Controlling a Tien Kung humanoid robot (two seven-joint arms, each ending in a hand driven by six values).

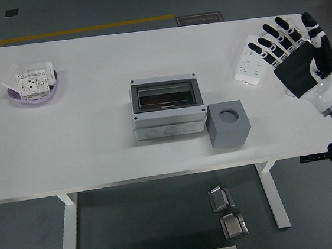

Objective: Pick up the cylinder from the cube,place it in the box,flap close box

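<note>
One robot hand, your right, hung spread and empty right of the cube; whether its top hole held a cylinder I couldn't tell, box just left.

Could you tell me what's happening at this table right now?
The robot's right hand is over the table's right end, above the power strip, fingers spread and holding nothing. The grey cube sits beside the box mid-table, neither touched. I cannot tell whether a cylinder sits in the cube's round hole. The left arm isn't visible.
</note>
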